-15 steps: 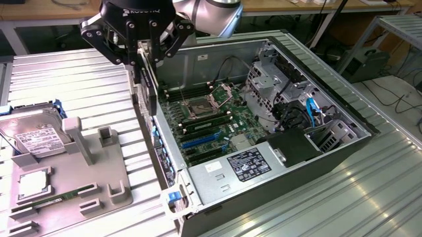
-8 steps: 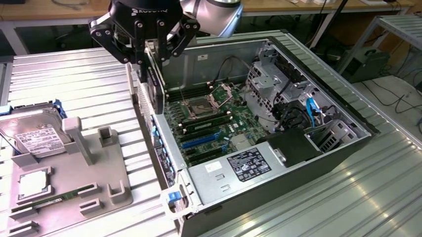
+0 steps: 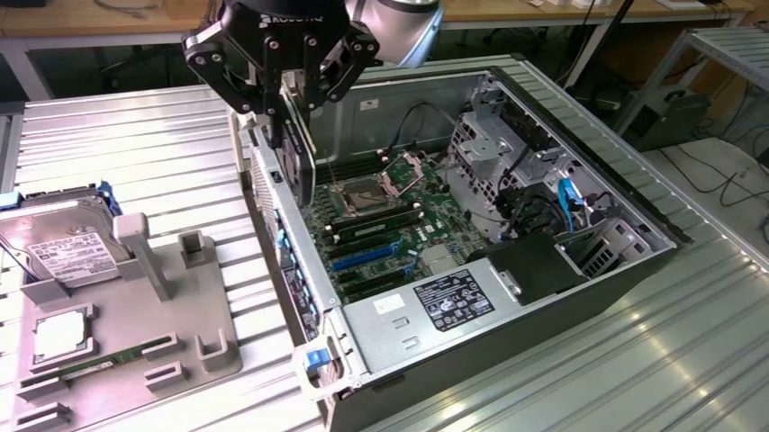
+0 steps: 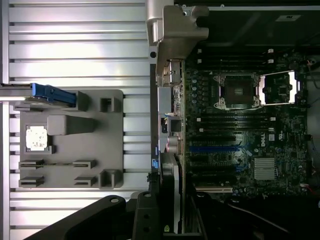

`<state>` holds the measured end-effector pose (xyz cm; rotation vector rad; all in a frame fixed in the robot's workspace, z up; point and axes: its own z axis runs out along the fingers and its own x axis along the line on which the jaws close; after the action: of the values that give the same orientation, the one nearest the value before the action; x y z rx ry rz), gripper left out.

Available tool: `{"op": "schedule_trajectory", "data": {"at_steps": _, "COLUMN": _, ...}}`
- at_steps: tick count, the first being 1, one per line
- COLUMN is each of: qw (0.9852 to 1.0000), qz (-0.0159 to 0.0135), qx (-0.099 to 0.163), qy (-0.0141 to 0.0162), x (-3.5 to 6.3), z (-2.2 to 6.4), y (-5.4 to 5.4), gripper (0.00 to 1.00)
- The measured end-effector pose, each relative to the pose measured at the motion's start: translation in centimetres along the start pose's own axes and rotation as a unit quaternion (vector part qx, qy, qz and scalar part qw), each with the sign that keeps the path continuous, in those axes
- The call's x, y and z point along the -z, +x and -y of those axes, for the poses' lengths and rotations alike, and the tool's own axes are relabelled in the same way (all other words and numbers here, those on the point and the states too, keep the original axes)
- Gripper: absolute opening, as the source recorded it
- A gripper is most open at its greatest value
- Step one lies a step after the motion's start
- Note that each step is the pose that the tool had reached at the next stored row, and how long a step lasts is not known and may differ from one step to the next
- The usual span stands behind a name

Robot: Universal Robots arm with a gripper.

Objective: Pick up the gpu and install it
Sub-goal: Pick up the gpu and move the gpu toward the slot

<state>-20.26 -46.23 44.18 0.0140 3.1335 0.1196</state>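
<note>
My gripper [image 3: 294, 106] is shut on the gpu [image 3: 295, 157], a thin dark card that hangs edge-on below the fingers. It hovers over the rear wall of the open computer case [image 3: 481, 310], on the side at the exterior view's left. In the wrist view the gpu [image 4: 172, 192] shows edge-on with its silvery bracket side, between dark fingers [image 4: 147, 215]. It lines up with the case's rear edge beside the motherboard [image 4: 240, 140]. The blue expansion slots [image 3: 366, 256] on the motherboard [image 3: 397, 216] lie below the card and toward the exterior view's right of it.
A grey parts fixture [image 3: 168, 315] sits on the slatted metal table [image 3: 121, 135] at the exterior view's left. It carries a silver hard drive [image 3: 67, 252], a processor chip [image 3: 60, 335] and a green memory stick [image 3: 103, 367]. Inside the case are cables and a drive cage [image 3: 505, 153].
</note>
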Motion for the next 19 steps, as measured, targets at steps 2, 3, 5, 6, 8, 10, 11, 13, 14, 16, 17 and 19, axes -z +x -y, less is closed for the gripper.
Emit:
{"op": "schedule_trajectory", "data": {"at_steps": 2, "qw": 1.0, "qz": 0.0, "qx": 0.0, "qy": 0.0, "x": 0.0, "z": 0.0, "y": -0.2, "gripper": 0.28}}
{"op": "schedule_trajectory", "data": {"at_steps": 3, "qw": 1.0, "qz": 0.0, "qx": 0.0, "qy": 0.0, "x": -0.01, "z": 0.0, "y": -0.3, "gripper": 0.28}}
{"op": "schedule_trajectory", "data": {"at_steps": 5, "qw": 1.0, "qz": 0.0, "qx": 0.0, "qy": 0.0, "x": -0.01, "z": 0.0, "y": -0.6, "gripper": 0.28}}
{"op": "schedule_trajectory", "data": {"at_steps": 6, "qw": 1.0, "qz": 0.0, "qx": 0.0, "qy": 0.0, "x": -0.02, "z": -0.01, "y": -0.8, "gripper": 0.28}}
{"op": "schedule_trajectory", "data": {"at_steps": 8, "qw": 1.0, "qz": 0.0, "qx": 0.0, "qy": 0.0, "x": -0.02, "z": -0.01, "y": -1.2, "gripper": 0.28}}
{"op": "schedule_trajectory", "data": {"at_steps": 10, "qw": 1.0, "qz": 0.0, "qx": 0.0, "qy": 0.0, "x": -0.03, "z": -0.01, "y": -1.6, "gripper": 0.28}}
{"op": "schedule_trajectory", "data": {"at_steps": 11, "qw": 1.0, "qz": 0.0, "qx": 0.0, "qy": 0.0, "x": -0.03, "z": -0.01, "y": -1.9, "gripper": 0.28}}
{"op": "schedule_trajectory", "data": {"at_steps": 13, "qw": 1.0, "qz": 0.0, "qx": 0.0, "qy": 0.0, "x": -0.04, "z": -0.02, "y": -2.6, "gripper": 0.28}}
{"op": "schedule_trajectory", "data": {"at_steps": 14, "qw": 1.0, "qz": 0.0, "qx": 0.0, "qy": 0.0, "x": -0.04, "z": -0.02, "y": -2.7, "gripper": 0.28}}
{"op": "schedule_trajectory", "data": {"at_steps": 16, "qw": 1.0, "qz": 0.0, "qx": 0.0, "qy": 0.0, "x": -0.04, "z": -0.02, "y": -3.2, "gripper": 0.28}}
{"op": "schedule_trajectory", "data": {"at_steps": 17, "qw": 1.0, "qz": 0.0, "qx": 0.0, "qy": 0.0, "x": -0.04, "z": -0.03, "y": -3.4, "gripper": 0.28}}
{"op": "schedule_trajectory", "data": {"at_steps": 19, "qw": 1.0, "qz": 0.0, "qx": 0.0, "qy": 0.0, "x": -0.04, "z": -0.03, "y": -3.7, "gripper": 0.28}}
